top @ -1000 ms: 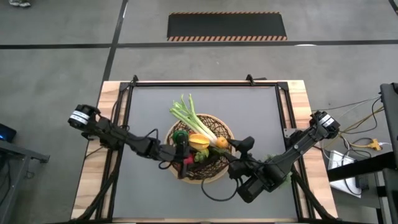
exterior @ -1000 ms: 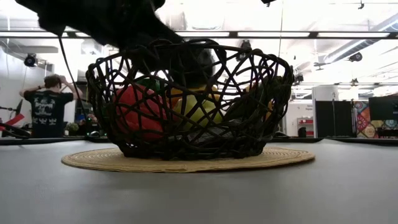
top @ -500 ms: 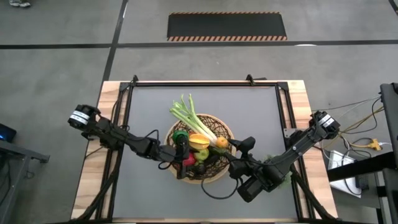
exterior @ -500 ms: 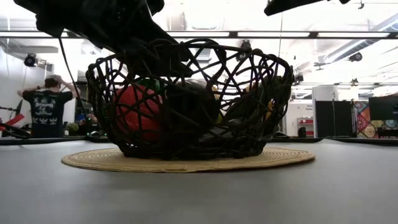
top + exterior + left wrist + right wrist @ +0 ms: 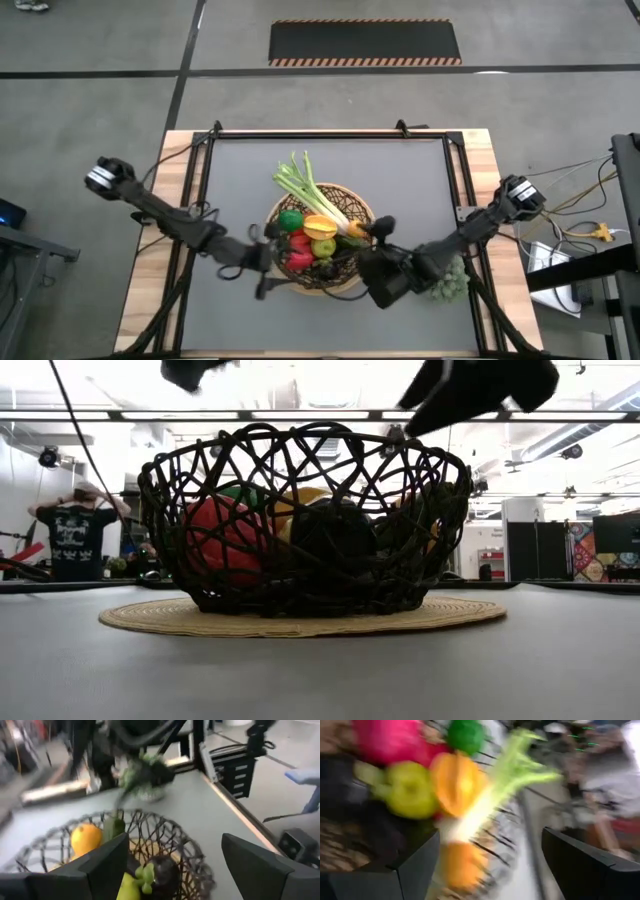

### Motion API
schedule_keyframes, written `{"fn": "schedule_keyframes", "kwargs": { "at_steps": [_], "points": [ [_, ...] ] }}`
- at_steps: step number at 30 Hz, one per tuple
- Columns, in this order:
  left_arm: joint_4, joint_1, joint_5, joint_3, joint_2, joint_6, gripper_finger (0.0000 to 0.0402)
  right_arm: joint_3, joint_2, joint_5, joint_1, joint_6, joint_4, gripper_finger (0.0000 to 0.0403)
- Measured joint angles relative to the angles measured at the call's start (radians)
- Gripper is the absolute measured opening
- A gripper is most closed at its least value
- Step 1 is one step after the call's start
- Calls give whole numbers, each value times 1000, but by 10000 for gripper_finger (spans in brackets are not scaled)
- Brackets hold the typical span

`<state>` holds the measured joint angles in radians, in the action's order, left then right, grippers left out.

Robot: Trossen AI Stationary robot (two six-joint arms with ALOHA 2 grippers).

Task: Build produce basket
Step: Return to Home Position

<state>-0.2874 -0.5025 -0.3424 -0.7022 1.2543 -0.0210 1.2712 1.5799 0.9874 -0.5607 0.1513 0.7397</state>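
The dark wicker basket [image 5: 362, 208] stands on its tan mat in the middle of the table. It holds the white-green leek [image 5: 305, 185], whose leaves stick out over the far rim, a green lime [image 5: 291, 220], yellow lemons [image 5: 322, 247], red peppers [image 5: 300, 245] and a round orange fruit. The dark eggplant [image 5: 335, 540] lies at the bottom, next to a green chili [image 5: 114, 827]. My left gripper [image 5: 264, 262] is open, just outside the basket's near-left rim. My right gripper [image 5: 368, 245] is open at the basket's right rim, above the produce.
A pale green bunch like grapes [image 5: 448, 280] lies on the table beside my right arm, to the right of the basket. Black frame bars [image 5: 200, 170] run along the table's left, far and right sides. People stand in the room beyond the table.
My left gripper has drawn back out of the basket toward the table's near-left and risen above the rim. The dark eggplant went down into the basket and now lies there. My right gripper has come down at the basket's right rim.
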Motion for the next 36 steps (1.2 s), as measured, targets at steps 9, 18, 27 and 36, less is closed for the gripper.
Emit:
{"fn": "schedule_keyframes", "kwargs": {
  "at_steps": [9,18,27,36],
  "points": [
    [1,-93,-143,164,-259,-160,297,-169,-10,-675,167,-578,-784,329],
    [-158,-1,-157,415,-464,-141,297,-294,-136,-953,368,-551,-936,329],
    [-184,39,-154,545,-651,-134,297,-515,-395,-962,424,-481,-965,329],
    [-202,93,-167,604,-768,-149,297,-767,-713,-896,424,-490,-1088,329]
  ]
}}
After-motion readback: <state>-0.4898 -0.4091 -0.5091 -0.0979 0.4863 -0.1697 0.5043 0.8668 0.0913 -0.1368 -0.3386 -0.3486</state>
